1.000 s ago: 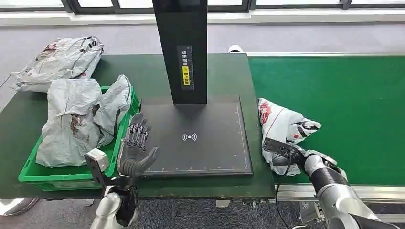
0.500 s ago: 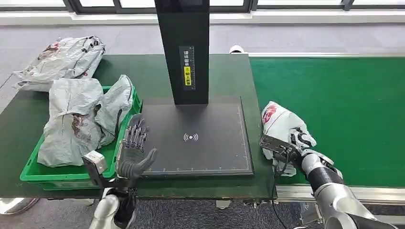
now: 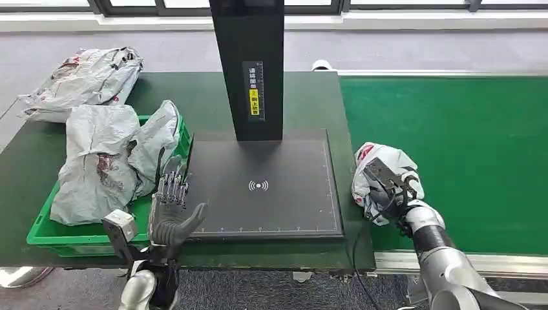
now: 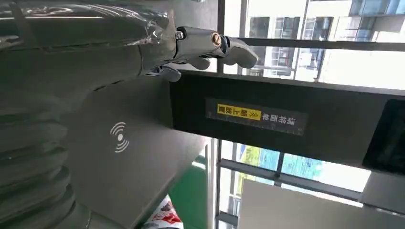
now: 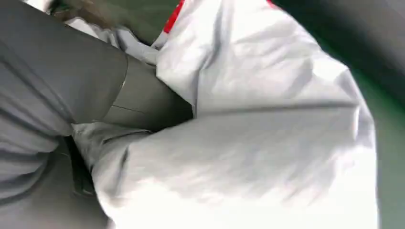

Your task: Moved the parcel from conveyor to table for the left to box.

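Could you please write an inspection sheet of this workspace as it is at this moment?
Surface: dark table with a black scan pad; green conveyor beside it.
Job's things: white parcel with red print, at the conveyor's edge next to the table, held by the right hand; green box holding grey bags.
Clutter: another grey bag on the table behind the box.
Hands: left hand open, raised at the pad's near corner beside the box; right hand grips the parcel.
Cables: a black cable hangs near the right arm.
Surroundings: black post with a yellow label; grey floor; windows behind.
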`<state>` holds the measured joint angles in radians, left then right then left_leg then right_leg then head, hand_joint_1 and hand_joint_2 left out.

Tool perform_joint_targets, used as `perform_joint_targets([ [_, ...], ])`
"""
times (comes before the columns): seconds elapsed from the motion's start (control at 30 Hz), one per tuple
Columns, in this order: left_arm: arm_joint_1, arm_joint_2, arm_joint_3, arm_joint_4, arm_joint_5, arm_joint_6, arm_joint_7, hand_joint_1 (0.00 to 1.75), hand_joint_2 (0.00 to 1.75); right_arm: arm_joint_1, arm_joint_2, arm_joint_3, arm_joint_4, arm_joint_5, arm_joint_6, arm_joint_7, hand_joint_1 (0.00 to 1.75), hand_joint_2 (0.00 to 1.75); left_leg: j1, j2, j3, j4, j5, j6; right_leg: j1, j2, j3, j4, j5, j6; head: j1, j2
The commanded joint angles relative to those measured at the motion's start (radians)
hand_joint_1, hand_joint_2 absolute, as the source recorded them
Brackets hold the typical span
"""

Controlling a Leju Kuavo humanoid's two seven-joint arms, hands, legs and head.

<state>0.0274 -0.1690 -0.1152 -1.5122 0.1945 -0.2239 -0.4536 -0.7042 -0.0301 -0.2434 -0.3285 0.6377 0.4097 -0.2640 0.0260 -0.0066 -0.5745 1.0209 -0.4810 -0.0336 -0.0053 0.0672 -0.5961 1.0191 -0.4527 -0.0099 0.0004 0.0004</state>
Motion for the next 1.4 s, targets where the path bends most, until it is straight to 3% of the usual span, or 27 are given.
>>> perform_joint_targets([
  [0.03,0.04,-0.013,0.053,-0.005,-0.021,0.021,-0.017,0.0,1.75,-0.064,0.043,0.002,-0.13,-0.174,0.004,-0.072,1.75,1.75,-0.003,0.003,-0.003,0.0,0.001,0.002,-0.002,-0.002,-0.004,0.001,0.0,0.001,0.0,0.0],
  [0.23,0.074,-0.031,0.07,-0.022,-0.037,0.036,-0.037,0.0,1.75,-0.001,0.051,0.128,-0.355,-0.337,-0.044,-0.089,1.75,1.75,-0.004,-0.008,0.001,-0.001,0.004,0.004,-0.003,-0.015,-0.006,0.0,-0.001,0.001,0.0,0.0],
  [0.7,0.075,-0.037,0.073,-0.022,-0.044,0.036,-0.037,0.0,1.75,0.039,0.045,0.163,-0.438,-0.384,-0.064,-0.073,1.75,1.75,-0.005,-0.016,-0.004,0.0,0.007,0.005,-0.004,-0.023,-0.007,0.0,-0.001,0.001,0.0,0.0],
  [1.0,0.052,-0.065,0.079,-0.018,-0.066,0.019,-0.026,0.0,1.75,0.122,0.062,0.272,-0.794,-0.436,-0.115,0.006,1.75,1.75,-0.007,-0.016,-0.004,-0.001,0.007,0.006,-0.006,-0.026,-0.007,0.0,-0.001,0.002,0.0,0.0],
  [1.13,0.044,-0.066,0.078,-0.01,-0.069,0.011,-0.02,0.0,1.75,0.072,0.064,0.363,-0.815,-0.435,-0.114,0.028,1.75,1.75,-0.007,-0.015,-0.006,0.0,0.007,0.005,-0.006,-0.023,-0.009,0.001,-0.001,0.002,0.0,0.0],
  [1.4,-0.003,-0.059,0.055,0.048,-0.074,-0.015,-0.021,0.0,1.75,-0.116,0.145,0.551,-0.601,-0.432,-0.166,0.049,1.75,1.75,-0.007,-0.012,-0.006,0.0,0.008,0.005,-0.007,-0.02,-0.011,0.002,0.0,0.002,0.0,0.0],
])
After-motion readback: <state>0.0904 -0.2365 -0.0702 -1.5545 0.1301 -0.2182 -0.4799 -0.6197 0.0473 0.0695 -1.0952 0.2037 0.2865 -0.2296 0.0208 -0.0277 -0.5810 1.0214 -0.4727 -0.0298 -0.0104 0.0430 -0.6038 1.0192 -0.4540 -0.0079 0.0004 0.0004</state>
